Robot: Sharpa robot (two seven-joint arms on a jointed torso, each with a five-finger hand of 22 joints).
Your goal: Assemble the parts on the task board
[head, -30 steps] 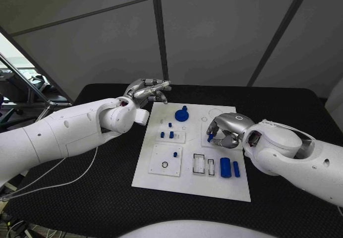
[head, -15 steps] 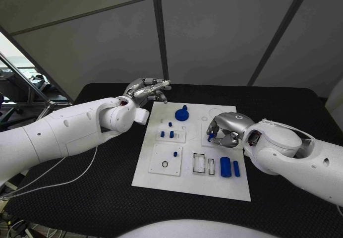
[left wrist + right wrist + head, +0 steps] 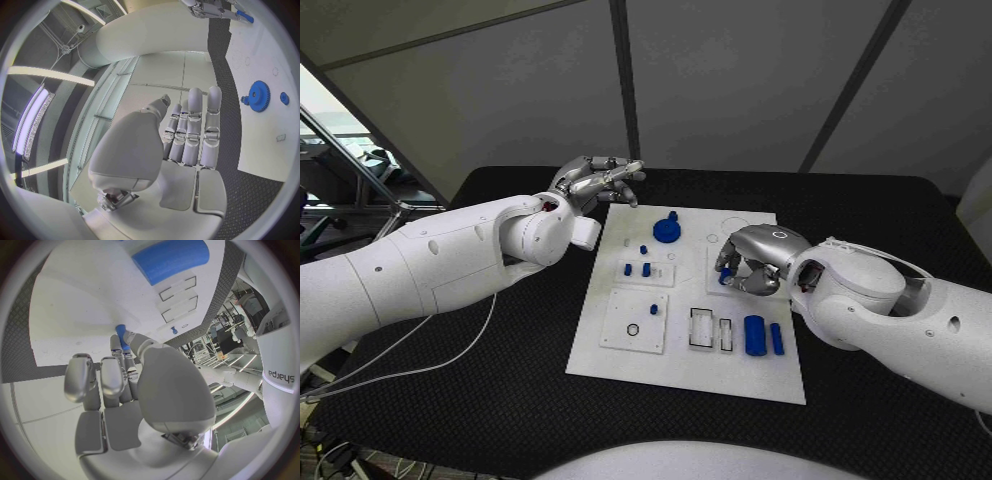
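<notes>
The white task board (image 3: 678, 372) lies in the middle of the table. On it are a blue gear (image 3: 668, 233), small blue pegs (image 3: 629, 270) and two blue cylinders (image 3: 756, 337). My right hand (image 3: 751, 262) hovers over the board's right side and pinches a small blue part (image 3: 726, 277) between thumb and finger; the right wrist view shows that part (image 3: 122, 336) just above the white surface. My left hand (image 3: 597, 182) hangs off the board's far left corner with its fingers (image 3: 190, 130) stretched out and nothing in it. The gear (image 3: 257, 95) lies to the right of those fingers.
Rectangular slots (image 3: 702, 329) and a square plate with a round hole (image 3: 633, 331) sit at the board's near half. Black table (image 3: 473, 380) surrounds the board on all sides. The large blue cylinder (image 3: 170, 260) lies nearer to me than my right hand.
</notes>
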